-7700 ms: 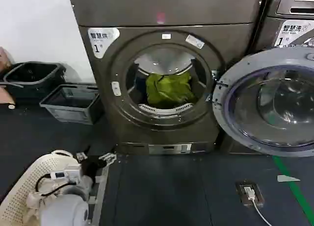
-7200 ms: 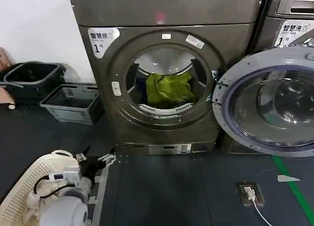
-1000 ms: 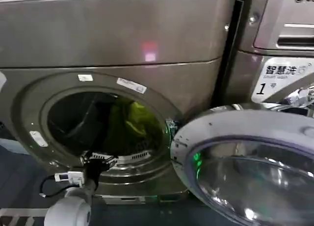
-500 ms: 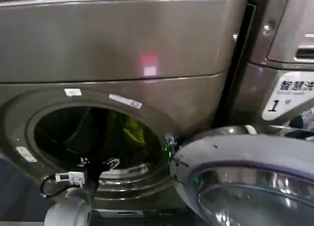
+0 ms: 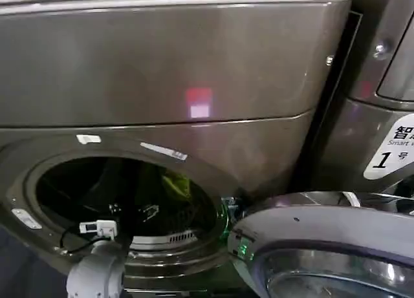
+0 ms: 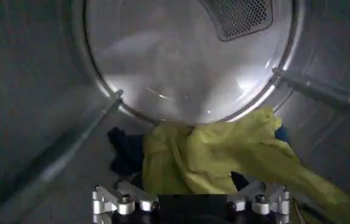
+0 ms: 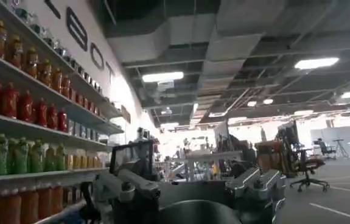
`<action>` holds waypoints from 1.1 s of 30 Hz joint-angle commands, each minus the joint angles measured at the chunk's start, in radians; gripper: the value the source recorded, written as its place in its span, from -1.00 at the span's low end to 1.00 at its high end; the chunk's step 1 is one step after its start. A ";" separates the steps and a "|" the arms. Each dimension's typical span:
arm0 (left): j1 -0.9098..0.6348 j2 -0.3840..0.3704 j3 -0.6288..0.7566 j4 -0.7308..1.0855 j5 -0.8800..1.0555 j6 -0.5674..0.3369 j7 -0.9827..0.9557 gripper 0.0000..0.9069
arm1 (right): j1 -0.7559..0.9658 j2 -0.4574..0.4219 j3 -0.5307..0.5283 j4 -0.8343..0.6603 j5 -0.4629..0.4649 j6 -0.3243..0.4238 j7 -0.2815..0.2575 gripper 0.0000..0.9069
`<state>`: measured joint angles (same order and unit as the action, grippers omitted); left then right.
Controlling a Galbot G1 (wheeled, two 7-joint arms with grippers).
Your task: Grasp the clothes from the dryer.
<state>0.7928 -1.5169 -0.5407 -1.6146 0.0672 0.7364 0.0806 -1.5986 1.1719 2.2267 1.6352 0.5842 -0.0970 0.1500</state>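
The dryer (image 5: 194, 65) stands close in front of me, its round porthole at the lower left. The clothes (image 5: 174, 183), a wrinkled yellow-green bundle, lie deep in the dark drum. My left gripper (image 5: 132, 212) reaches through the porthole into the drum. In the left wrist view the clothes (image 6: 223, 158) lie on the drum floor just ahead of the left gripper (image 6: 190, 196). Its fingers (image 6: 119, 199) are spread wide and open, with nothing between them. My right gripper (image 7: 193, 182) is open and empty, pointing away into a room.
The dryer's round door (image 5: 323, 236) hangs open at the lower right, close to my left arm (image 5: 97, 275). A similar machine (image 5: 388, 117) stands to the right. A dark blue cloth (image 6: 123, 149) lies beside the clothes. Drum ribs (image 6: 71, 146) run along the walls.
The view has closed in on the dryer. My left gripper has moved from the porthole's lower rim further into the drum, still open.
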 commanded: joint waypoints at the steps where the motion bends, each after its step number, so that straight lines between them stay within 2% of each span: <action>1: -0.283 -0.017 -0.007 0.406 0.102 -0.052 0.026 1.00 | -0.001 -0.001 0.002 0.000 0.000 0.002 0.000 1.00; 5: -0.333 -0.018 -0.005 0.510 0.097 -0.095 0.032 1.00 | -0.001 0.000 0.002 0.000 -0.002 0.002 0.000 1.00; 7: -0.360 -0.020 -0.008 0.551 0.102 -0.078 0.074 1.00 | -0.001 0.000 0.003 0.000 -0.002 0.002 -0.001 1.00; 8: -0.379 -0.018 -0.006 0.574 0.180 -0.062 0.117 1.00 | -0.001 0.001 0.002 0.000 -0.002 0.002 -0.001 1.00; 11: -0.415 -0.021 -0.015 0.608 0.497 -0.095 0.369 1.00 | 0.000 0.015 -0.004 0.007 -0.002 0.003 -0.001 1.00; 12: -0.424 -0.020 -0.014 0.609 0.696 -0.144 0.502 1.00 | 0.000 0.020 -0.007 0.011 -0.002 0.003 -0.002 1.00; 13: -0.424 -0.021 -0.015 0.605 0.815 -0.200 0.596 1.00 | -0.001 0.024 -0.008 0.013 -0.002 0.004 -0.002 1.00; 14: -0.422 -0.025 -0.023 0.593 0.981 -0.289 0.690 1.00 | -0.001 0.027 -0.008 0.015 -0.002 0.004 -0.003 1.00; 15: -0.417 -0.023 -0.024 0.579 1.065 -0.341 0.748 1.00 | -0.001 0.027 -0.007 0.015 -0.002 0.004 -0.003 1.00; 16: -0.409 -0.015 -0.024 0.552 1.150 -0.443 0.855 1.00 | -0.002 0.029 -0.006 0.014 -0.002 0.004 -0.002 1.00; 17: -0.408 -0.010 -0.026 0.527 1.197 -0.531 0.944 1.00 | -0.005 0.031 -0.006 0.014 -0.002 0.005 -0.003 1.00; 19: -0.424 -0.009 -0.026 0.525 1.257 -0.641 1.015 1.00 | -0.008 0.033 -0.006 0.014 -0.001 0.007 -0.003 1.00; 22: -0.450 -0.013 -0.024 0.555 1.405 -0.763 1.057 1.00 | -0.007 0.034 -0.009 0.016 -0.002 0.008 -0.003 1.00; 26: -0.482 -0.011 -0.019 0.584 1.480 -0.849 1.102 1.00 | -0.008 0.034 -0.010 0.017 -0.002 0.008 -0.004 1.00; 30: -0.505 0.003 -0.012 0.615 1.438 -0.871 1.172 1.00 | -0.008 0.037 -0.012 0.015 -0.002 0.012 -0.005 1.00; 33: -0.524 0.016 -0.001 0.647 1.410 -0.927 1.217 1.00 | -0.005 0.037 -0.017 0.015 -0.003 0.013 -0.005 1.00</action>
<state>0.3205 -1.5132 -0.5512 -1.0317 1.3119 0.0322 1.0893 -1.6042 1.2071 2.2100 1.6502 0.5816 -0.0848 0.1450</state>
